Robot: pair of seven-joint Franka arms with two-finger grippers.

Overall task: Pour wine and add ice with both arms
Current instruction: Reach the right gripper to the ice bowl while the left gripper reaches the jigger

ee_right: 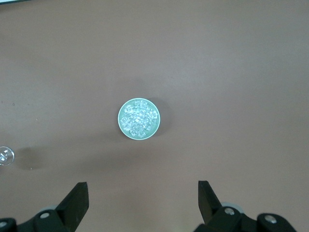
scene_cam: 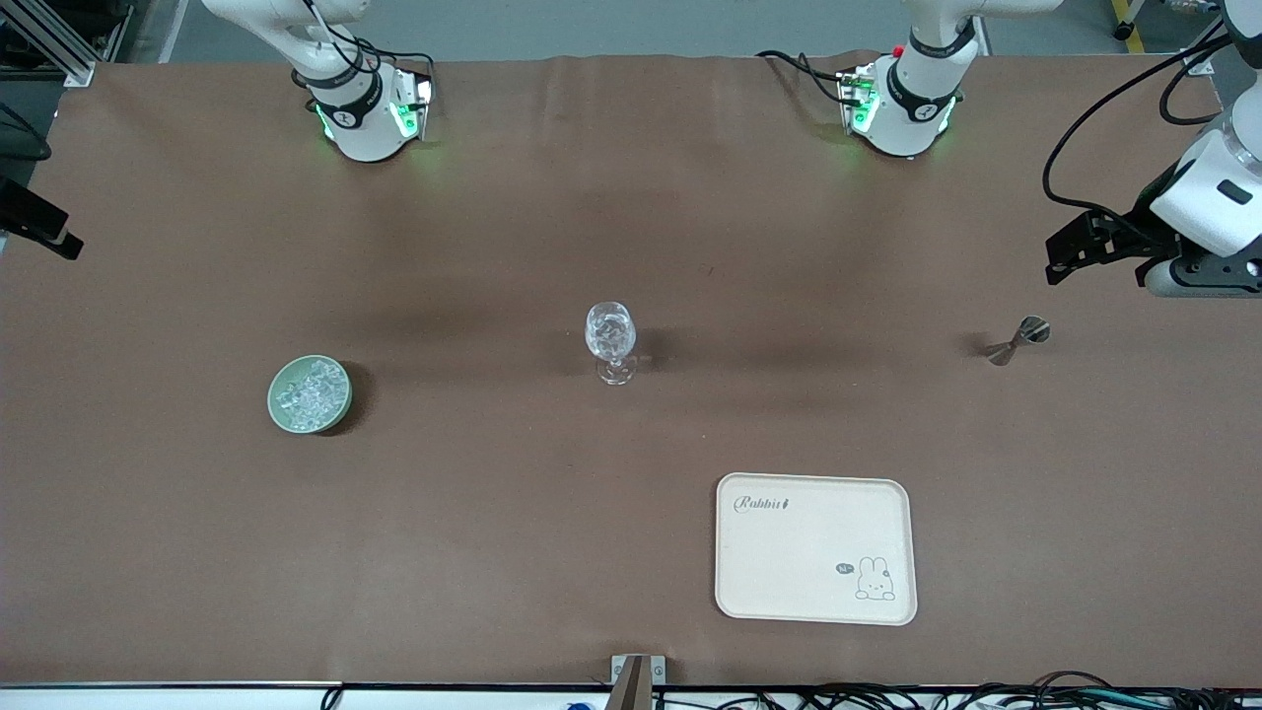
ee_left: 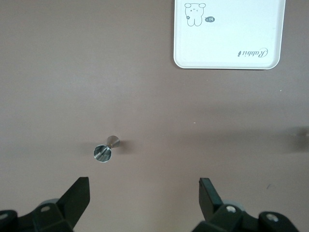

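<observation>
The ice (scene_cam: pixel 312 394) fills a pale green bowl (scene_cam: pixel 280 412) toward the right arm's end of the table; in the right wrist view the ice (ee_right: pixel 139 118) lies well ahead of my right gripper (ee_right: pixel 142 191), which hangs open and empty high over bare table. A clear stemmed glass (scene_cam: pixel 610 337) stands mid-table. A small metal measure cup (scene_cam: pixel 1019 340) stands toward the left arm's end. High above the table beside that cup (ee_left: pixel 103 152), my left gripper (ee_left: pixel 145 188) is open and empty. No wine is in view.
A cream tray (scene_cam: pixel 814 548) with a rabbit print lies nearer the front camera than the glass, toward the left arm's end. Both arm bases (scene_cam: pixel 367 110) (scene_cam: pixel 903 106) stand at the table's back edge. Brown table surface lies between the objects.
</observation>
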